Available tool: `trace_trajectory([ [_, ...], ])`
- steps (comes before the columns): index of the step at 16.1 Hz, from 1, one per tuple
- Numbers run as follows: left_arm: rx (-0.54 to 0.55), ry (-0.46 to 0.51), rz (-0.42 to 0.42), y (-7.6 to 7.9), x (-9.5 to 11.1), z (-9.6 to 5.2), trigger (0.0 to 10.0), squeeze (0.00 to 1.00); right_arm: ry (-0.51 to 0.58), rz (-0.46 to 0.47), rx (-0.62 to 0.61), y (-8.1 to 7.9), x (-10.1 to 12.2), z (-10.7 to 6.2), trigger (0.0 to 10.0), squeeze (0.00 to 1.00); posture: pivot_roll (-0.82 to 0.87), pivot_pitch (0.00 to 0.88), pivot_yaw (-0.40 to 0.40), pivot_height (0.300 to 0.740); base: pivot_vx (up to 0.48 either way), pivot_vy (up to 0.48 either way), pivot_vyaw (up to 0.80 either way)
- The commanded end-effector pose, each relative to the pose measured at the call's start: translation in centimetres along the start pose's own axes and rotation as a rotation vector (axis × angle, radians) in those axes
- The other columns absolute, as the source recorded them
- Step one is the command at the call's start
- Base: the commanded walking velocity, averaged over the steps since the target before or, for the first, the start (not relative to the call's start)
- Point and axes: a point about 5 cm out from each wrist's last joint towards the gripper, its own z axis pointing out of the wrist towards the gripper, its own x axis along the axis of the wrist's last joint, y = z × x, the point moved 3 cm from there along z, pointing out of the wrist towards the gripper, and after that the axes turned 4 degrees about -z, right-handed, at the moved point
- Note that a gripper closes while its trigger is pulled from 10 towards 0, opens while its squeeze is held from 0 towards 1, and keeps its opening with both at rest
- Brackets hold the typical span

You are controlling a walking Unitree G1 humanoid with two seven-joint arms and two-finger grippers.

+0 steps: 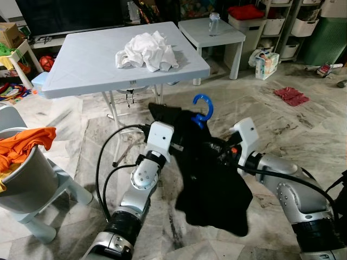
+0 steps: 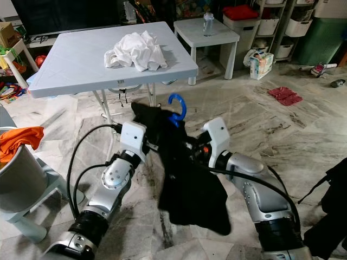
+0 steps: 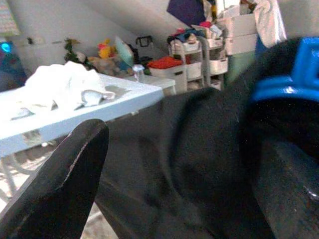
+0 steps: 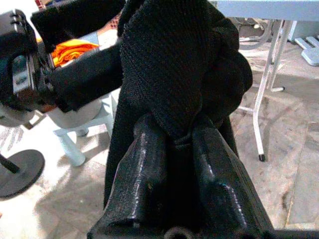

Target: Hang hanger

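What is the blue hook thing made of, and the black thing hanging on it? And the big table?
The blue hanger looks like glossy moulded plastic: smooth and evenly coloured. The black garment is soft knitted cloth; the right wrist view shows its fine weave bunched in the right hand. The table top seems matt pale plastic with moulded lines, on thin, probably metal, legs.

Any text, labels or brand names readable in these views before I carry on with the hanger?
None can be read.
Small label under the table edge: too small to read.
Printed pack on the floor by the small white table: print blurred, unreadable.
Blue hanger and black garment: no markings visible.
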Motion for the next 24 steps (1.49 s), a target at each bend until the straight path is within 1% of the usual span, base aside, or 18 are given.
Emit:
trace_trajectory([
  [1,0.033,-0.021,0.031,-0.9,-0.2,0.1,10.0,0.0,0.038,-0.024,0.039,-0.4,1.1,0.0,10.0,0.0,-0.06,0.006,0.045,0.74,0.0,0.0,0.0],
  [3,0.047,-0.041,0.039,-1.2,-0.6,0.1,10.0,0.0,0.046,-0.033,0.067,-0.8,1.4,-0.2,10.0,0.0,-0.06,0.007,0.046,0.74,0.0,0.0,0.0],
  [5,0.095,-0.103,0.094,-2.6,-1.6,-0.1,10.0,0.0,0.05,-0.043,0.107,-1.1,1.7,-1.1,10.0,0.0,-0.06,0.008,0.045,0.74,0.0,0.0,0.0],
  [7,0.117,-0.13,0.114,-3.3,-2.0,-0.2,10.0,0.0,0.055,-0.05,0.13,-1.2,2.0,-1.6,10.0,0.0,-0.06,0.008,0.044,0.74,0.0,0.0,0.0],
  [8,0.146,-0.163,0.142,-4.2,-2.6,-0.4,10.0,0.0,0.062,-0.06,0.162,-1.5,2.4,-2.1,10.0,0.0,-0.06,0.008,0.044,0.74,0.0,0.0,0.0],
  [10,0.194,-0.197,0.182,-5.7,-3.1,-0.7,10.0,0.0,0.071,-0.074,0.208,-2.0,3.0,-2.9,10.0,0.0,-0.07,0.006,0.045,0.74,0.0,0.0,0.0],
  [11,0.203,-0.2,0.19,-6.0,-3.1,-0.7,10.0,0.0,0.071,-0.076,0.21,-2.0,3.1,-2.9,10.0,0.0,-0.07,0.006,0.045,0.74,0.0,0.0,0.0],
  [13,0.246,-0.217,0.219,-7.3,-3.2,-0.8,10.0,0.0,0.064,-0.081,0.21,-1.9,3.1,-3.2,10.0,0.0,-0.07,0.004,0.046,0.74,0.0,0.0,0.0],
  [14,0.28,-0.217,0.242,-8.4,-3.0,-0.9,10.0,0.0,0.049,-0.091,0.199,-1.6,3.0,-3.6,10.0,0.0,-0.07,0.003,0.046,0.74,0.0,0.0,0.0],
  [15,0.289,-0.215,0.264,-8.9,-2.8,-0.9,10.0,0.0,0.039,-0.099,0.183,-1.2,2.8,-3.8,10.0,0.0,-0.07,0.003,0.045,0.74,0.0,0.0,0.0],
  [16,0.292,-0.208,0.275,-9.4,-2.6,-1.0,10.0,0.0,0.007,-0.136,0.151,-0.3,2.4,-4.2,10.0,0.0,-0.07,0.003,0.046,0.74,0.0,0.0,0.0],
  [18,0.279,-0.215,0.29,-9.7,-2.7,-1.4,10.0,0.0,-0.084,-0.231,0.117,1.1,1.1,-5.1,10.0,0.0,-0.06,0.002,0.046,0.74,0.0,0.0,0.0],
  [19,0.276,-0.217,0.293,-9.7,-2.8,-1.5,10.0,0.0,-0.105,-0.255,0.121,1.2,0.8,-5.3,10.0,0.0,-0.06,0.002,0.046,0.74,0.0,0.0,0.0],
  [20,0.275,-0.231,0.301,-10.1,-3.2,-2.0,10.0,0.0,-0.152,-0.306,0.139,1.8,0.2,-6.5,10.0,0.0,-0.06,0.003,0.046,0.74,0.0,0.0,0.0],
  [21,0.276,-0.244,0.306,-10.4,-3.5,-2.3,10.0,0.0,-0.164,-0.317,0.164,2.0,0.1,-7.4,10.0,0.0,-0.05,0.002,0.046,0.74,0.0,0.0,0.0],
  [22,0.276,-0.258,0.311,-10.8,-3.7,-2.7,10.0,0.0,-0.208,-0.329,0.209,2.4,-0.1,-9.1,10.0,0.0,-0.05,0.003,0.046,0.74,0.0,0.0,0.0],
  [23,0.275,-0.263,0.313,-10.9,-3.8,-2.8,10.0,0.0,-0.235,-0.344,0.228,2.6,-0.4,-9.9,10.0,0.0,-0.06,0.003,0.046,0.74,0.0,0.0,0.0],
  [24,0.268,-0.274,0.317,-11.0,-4.0,-3.0,10.0,0.0,-0.299,-0.382,0.25,3.2,-0.8,-11.3,10.0,0.0,-0.06,0.003,0.046,0.74,0.0,0.0,0.0],
])
